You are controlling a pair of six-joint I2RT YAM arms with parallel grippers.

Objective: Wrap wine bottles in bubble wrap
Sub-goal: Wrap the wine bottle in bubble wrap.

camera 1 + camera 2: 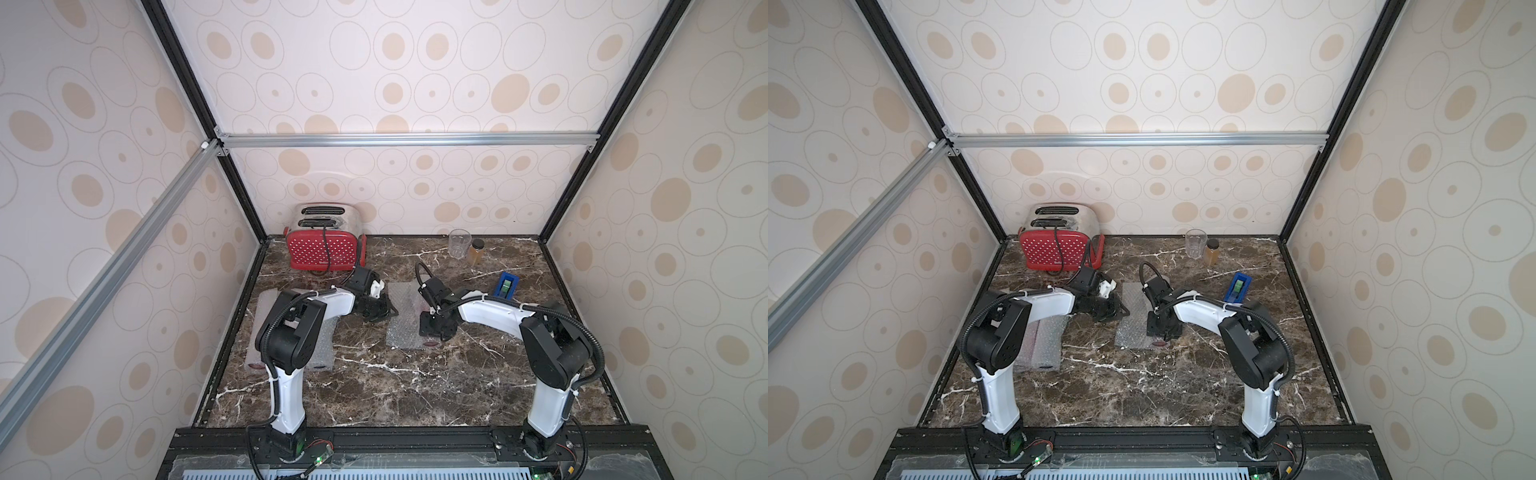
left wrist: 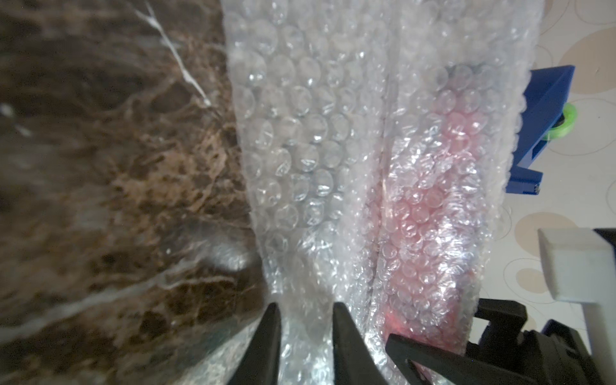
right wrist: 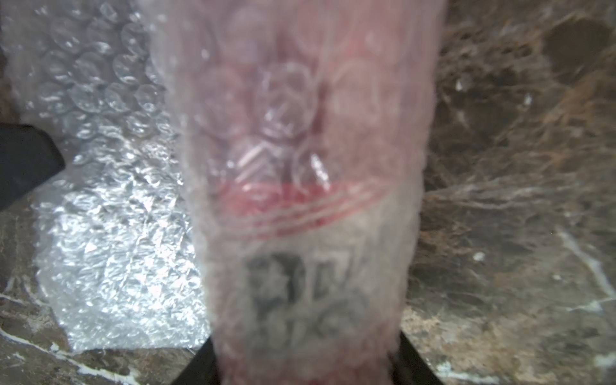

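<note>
Table [image 1: 395,395]: dark marble. The near part is bare, and the work sits in the middle.
Wrapped rolls [image 1: 1045,340]: near, on the left, half hidden under the left arm. They look like bottles that are already rolled up. I think they lie there to be out of the way.
Wine bottle [image 3: 300,206]: it lies on its side in the middle of the table. Its round bottom points to the near side. Pink drink shows through the wrap around it.
Right gripper [image 3: 305,363]: its two fingers squeeze the wrapped bottle, one on each side. I think it holds on so the bottle cannot roll away.
Bubble wrap sheet [image 1: 400,328]: it lies on the table and touches the bottle. One part is around the bottle, and a loose part sticks out to the left.
Left gripper [image 2: 308,336]: it is just left of the bottle. Its fingers are part open around the loose part of the sheet. I think it will grab there to pull that flap over the bottle.
Tape dispenser [image 1: 508,286]: blue with green tape, farther back on the right, beside the right arm. It is likely kept close to stick the wrap shut.
Drinking glass [image 1: 459,243]: far back on the right, not part of this job.
Amber jar [image 1: 476,250]: just beside the glass.
Toaster [image 1: 324,245]: red, far back on the left by the wall.
</note>
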